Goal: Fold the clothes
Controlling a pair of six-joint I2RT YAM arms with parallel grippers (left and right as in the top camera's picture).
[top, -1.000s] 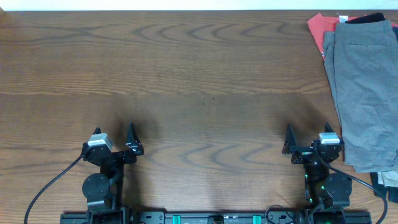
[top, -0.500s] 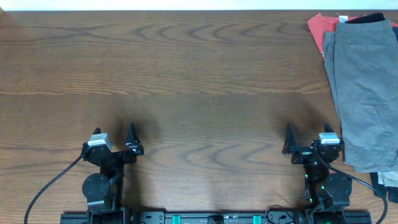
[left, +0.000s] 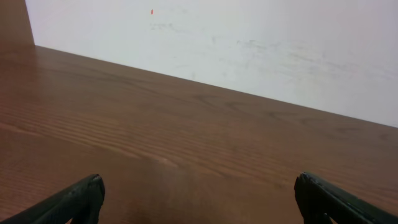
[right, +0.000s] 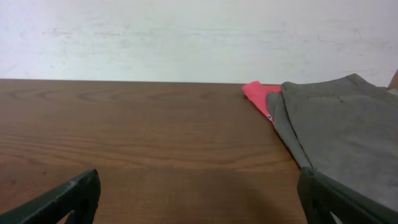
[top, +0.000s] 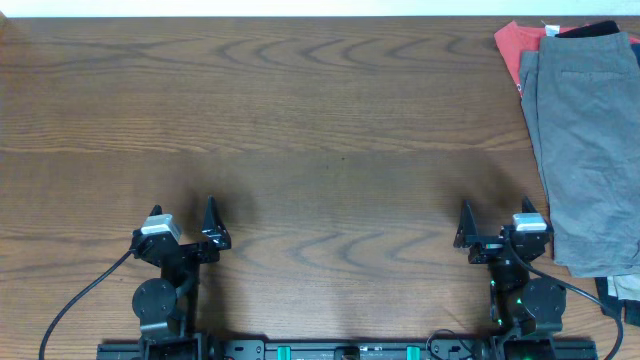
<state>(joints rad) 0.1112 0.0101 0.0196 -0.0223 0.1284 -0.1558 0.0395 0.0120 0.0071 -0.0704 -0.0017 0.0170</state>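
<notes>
Grey-taupe shorts [top: 590,150] lie at the table's right edge on top of a pile, with a stitched back pocket near the top; they also show in the right wrist view [right: 339,134]. A red T-shirt [top: 515,47] sticks out from under them at the far right corner and shows in the right wrist view [right: 258,96]. A black garment [top: 590,30] peeks out at the pile's top. My left gripper [top: 185,222] is open and empty near the front left. My right gripper [top: 495,222] is open and empty, just left of the shorts' lower end.
The wooden table [top: 300,120] stretches bare from the left edge to the pile. A white wall [left: 249,37] runs behind the far edge. A bit of blue-grey cloth [top: 625,290] lies at the front right corner beside cables.
</notes>
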